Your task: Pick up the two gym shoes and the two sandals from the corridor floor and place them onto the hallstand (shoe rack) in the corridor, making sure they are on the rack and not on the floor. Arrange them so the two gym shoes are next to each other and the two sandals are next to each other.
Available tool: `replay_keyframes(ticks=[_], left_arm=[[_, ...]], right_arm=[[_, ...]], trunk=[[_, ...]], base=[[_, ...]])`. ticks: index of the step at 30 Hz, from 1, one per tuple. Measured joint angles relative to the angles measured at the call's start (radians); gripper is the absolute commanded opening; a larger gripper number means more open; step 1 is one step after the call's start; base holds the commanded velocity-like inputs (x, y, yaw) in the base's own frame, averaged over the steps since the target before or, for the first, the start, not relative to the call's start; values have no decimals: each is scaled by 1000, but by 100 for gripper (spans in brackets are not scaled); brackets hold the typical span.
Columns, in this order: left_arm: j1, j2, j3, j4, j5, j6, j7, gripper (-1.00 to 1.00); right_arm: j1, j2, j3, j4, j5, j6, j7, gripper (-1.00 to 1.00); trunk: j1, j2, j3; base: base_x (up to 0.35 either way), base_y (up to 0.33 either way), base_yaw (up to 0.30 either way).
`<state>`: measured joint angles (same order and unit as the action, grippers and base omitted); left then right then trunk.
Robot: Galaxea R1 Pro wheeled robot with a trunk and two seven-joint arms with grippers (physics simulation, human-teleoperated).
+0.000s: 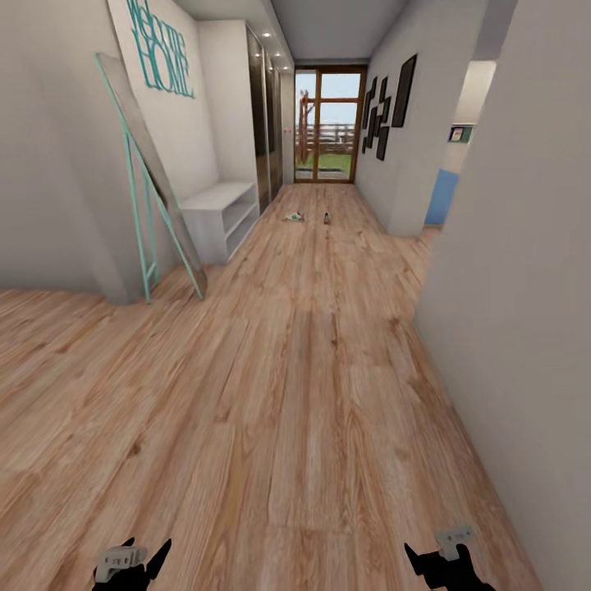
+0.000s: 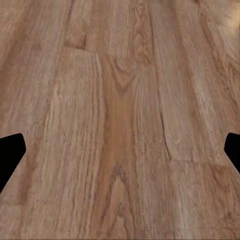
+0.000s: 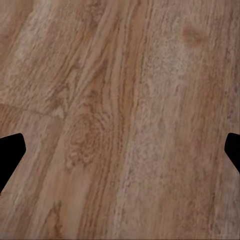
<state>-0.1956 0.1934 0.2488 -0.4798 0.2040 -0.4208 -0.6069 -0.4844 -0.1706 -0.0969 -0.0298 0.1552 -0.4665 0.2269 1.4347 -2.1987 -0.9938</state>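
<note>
Head view: a long corridor floor [image 1: 304, 369] of light brown wood planks runs toward a glass door [image 1: 330, 125] at the far end. Far down the floor, near that door, lie two small shapes: a pale gym shoe [image 1: 295, 217] and, just beside it, a darker item [image 1: 326, 217] too small to identify. A light grey bench with two shelf slots [image 1: 220, 215] stands against the left wall under teal "Welcome HOME" lettering [image 1: 161, 45] (likely the shoe rack wanted). At the bottom edge, the left pincer [image 1: 131, 562] and right pincer [image 1: 439, 562] hang low, both spread wide and empty.

Left wrist view: bare floor planks between two dark fingertips [image 2: 11, 152] set far apart.

Right wrist view: again bare planks, fingertips [image 3: 10, 155] wide, nothing held.

Judging by this, nothing is picked up yet; all four items remain to be fetched and placed.
</note>
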Motion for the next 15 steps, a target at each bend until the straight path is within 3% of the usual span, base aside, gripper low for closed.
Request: replay_keyframes(ticks=[11, 15], left_arm=[[0, -18, -4, 1, -10, 0, 9, 100], [0, -28, -6, 2, -12, 0, 10, 100]], right_arm=[[0, -1, 0, 0, 0, -2, -10, 100], [1, 5, 0, 0, -1, -3, -67, 100]], trunk=[[0, 0, 0], [0, 0, 0]], base=[[340, 0, 0], [340, 0, 0]])
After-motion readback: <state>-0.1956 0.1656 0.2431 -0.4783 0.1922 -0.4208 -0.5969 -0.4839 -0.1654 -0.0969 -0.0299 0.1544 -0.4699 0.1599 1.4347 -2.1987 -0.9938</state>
